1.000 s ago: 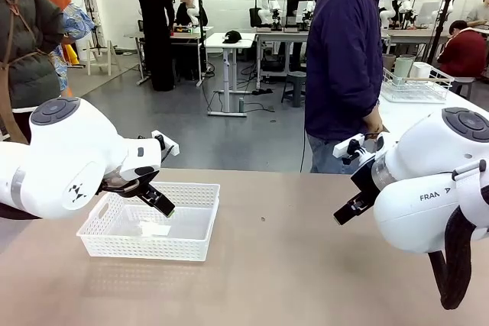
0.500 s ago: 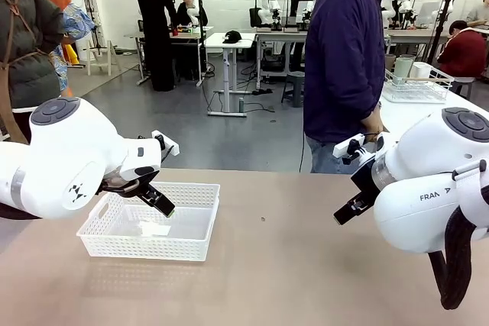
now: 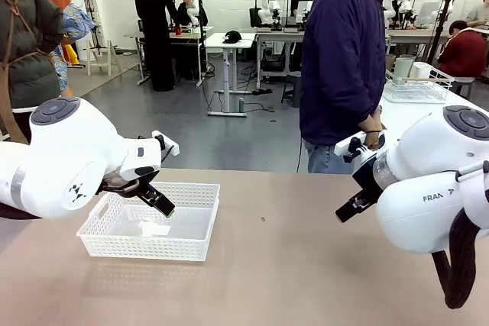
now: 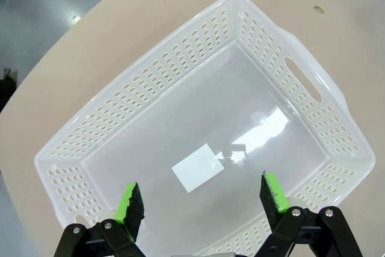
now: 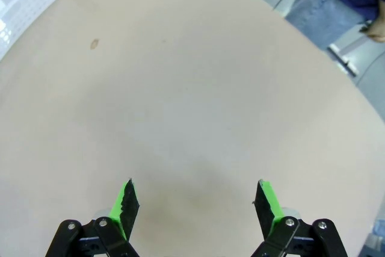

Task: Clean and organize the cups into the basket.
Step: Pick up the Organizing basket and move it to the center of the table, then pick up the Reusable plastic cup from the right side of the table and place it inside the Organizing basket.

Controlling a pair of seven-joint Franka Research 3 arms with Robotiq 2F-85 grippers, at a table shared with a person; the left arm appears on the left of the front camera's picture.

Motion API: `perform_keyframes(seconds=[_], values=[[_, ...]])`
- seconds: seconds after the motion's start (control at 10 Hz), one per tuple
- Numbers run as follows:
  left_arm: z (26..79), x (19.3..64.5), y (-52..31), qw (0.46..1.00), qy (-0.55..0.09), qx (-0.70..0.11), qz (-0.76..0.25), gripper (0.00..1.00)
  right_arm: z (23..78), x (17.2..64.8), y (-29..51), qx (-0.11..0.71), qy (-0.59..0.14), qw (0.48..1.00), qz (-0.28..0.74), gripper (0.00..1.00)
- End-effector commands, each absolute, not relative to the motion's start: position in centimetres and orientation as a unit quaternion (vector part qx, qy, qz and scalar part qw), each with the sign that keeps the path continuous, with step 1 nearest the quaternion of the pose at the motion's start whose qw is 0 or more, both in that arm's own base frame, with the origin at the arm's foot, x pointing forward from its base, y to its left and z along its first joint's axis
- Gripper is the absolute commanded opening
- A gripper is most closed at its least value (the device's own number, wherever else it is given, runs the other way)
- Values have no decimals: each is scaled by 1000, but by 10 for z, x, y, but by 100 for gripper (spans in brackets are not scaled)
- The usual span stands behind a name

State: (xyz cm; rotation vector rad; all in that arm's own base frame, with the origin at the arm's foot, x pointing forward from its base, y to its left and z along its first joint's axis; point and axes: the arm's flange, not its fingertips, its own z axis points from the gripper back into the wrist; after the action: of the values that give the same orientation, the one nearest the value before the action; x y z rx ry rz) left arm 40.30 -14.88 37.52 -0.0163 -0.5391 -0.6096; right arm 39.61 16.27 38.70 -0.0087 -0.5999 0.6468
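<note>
Basket [image 3: 145, 246] sits on the desk [image 3: 267, 280] on the robot's left side, in the same spot as a second ago. It is white with little holes in its walls, and a white sticker [image 4: 195, 168] lies on its floor.

The left gripper [image 3: 157, 200] hangs just over the basket and has not moved. From the left wrist, its green fingers [image 4: 129, 204] stand wide apart above the near wall, and they hold nothing.

The right gripper [image 3: 348, 187] has slid a tiny bit to the right and up. It hangs over the bare desk, well apart from the basket. Its fingers [image 5: 269, 200] are wide apart too, with nothing between them.

The person [image 3: 344, 59] in the dark blue top stands at the far side of the desk and has stepped a little to the left. One hand [image 3: 372, 124] hangs low, just behind the right arm.

A pale green cup [image 3: 403, 66] stands in a white wire rack [image 3: 416, 91] on another desk, far back on the right. It has not moved.
</note>
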Motion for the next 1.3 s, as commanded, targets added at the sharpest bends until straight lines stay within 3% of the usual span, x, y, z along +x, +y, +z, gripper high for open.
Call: perform_keyframes(seconds=[0.0,0.5,0.8,0.9,1.0,1.2], values=[[407,383,-140,918,-246,7,-311,100,406,339,159,-49,-316,903,287,100],[462,310,-115,898,-281,13,-340,100,427,233,159,-74,-313,893,315,100],[464,282,-112,891,-294,32,-344,100,417,185,156,-77,-289,893,336,100],[502,345,-131,899,-288,11,-331,100,414,186,153,-132,-299,891,316,100],[502,345,-131,899,-288,11,-331,100,499,276,224,-87,-291,890,340,100],[502,345,-131,899,-288,11,-331,100,499,276,224,-87,-291,890,340,100]])
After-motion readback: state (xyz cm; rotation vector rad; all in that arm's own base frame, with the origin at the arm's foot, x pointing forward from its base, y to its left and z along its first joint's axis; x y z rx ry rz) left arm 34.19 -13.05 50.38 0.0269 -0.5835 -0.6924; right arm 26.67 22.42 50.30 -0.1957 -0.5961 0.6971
